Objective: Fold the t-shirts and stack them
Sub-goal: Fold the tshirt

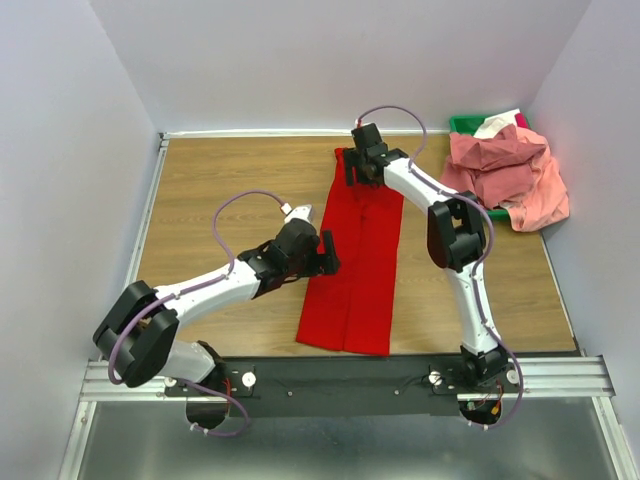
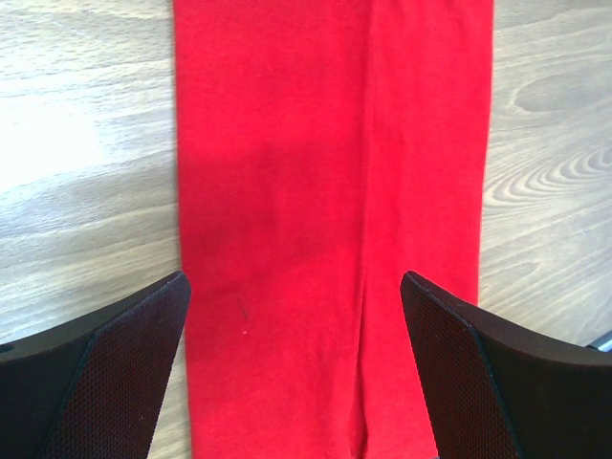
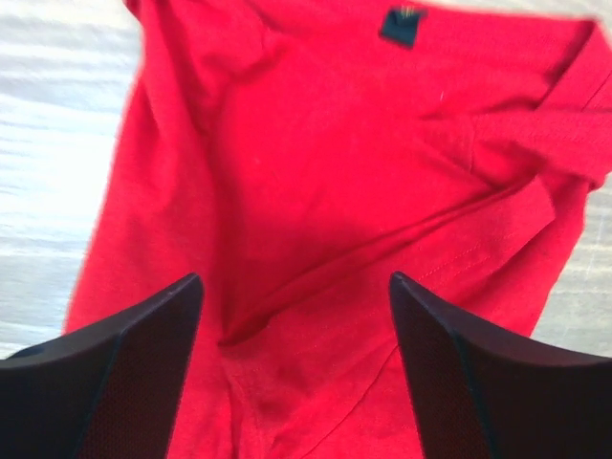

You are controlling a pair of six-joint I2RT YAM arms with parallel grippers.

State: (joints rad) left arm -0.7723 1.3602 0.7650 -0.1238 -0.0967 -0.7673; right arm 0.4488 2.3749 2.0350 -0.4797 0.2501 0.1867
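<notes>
L gripper [image 2: 295, 279] spread wide, empty, over mid of red t-shirt [image 1: 352, 280], a long strip centre-table. R gripper [image 3: 296, 279] agape, empty, over collar end. Lengthwise fold looks done; next: pinch collar end, fold toward hem. Far R: pink t-shirts [image 1: 505, 170] heaped on bin [image 1: 463, 123].

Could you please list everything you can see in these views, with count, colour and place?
red t-shirt: one, bright red, folded into a long strip, flat on the middle of the table.
salmon pink t-shirts: crumpled heap, count unclear, far right, spilling over the bin.
green bin: one, green, far right corner, mostly covered.
white cloth: one piece, white, at the top of the bin.
table: one, wood-grain brown.
left arm: one, white and black, reaching in from the near left.
right arm: one, white and black, reaching to the far end.
left gripper: black fingers, open, at the red t-shirt's left edge.
right gripper: black fingers, open, above its collar end.
</notes>
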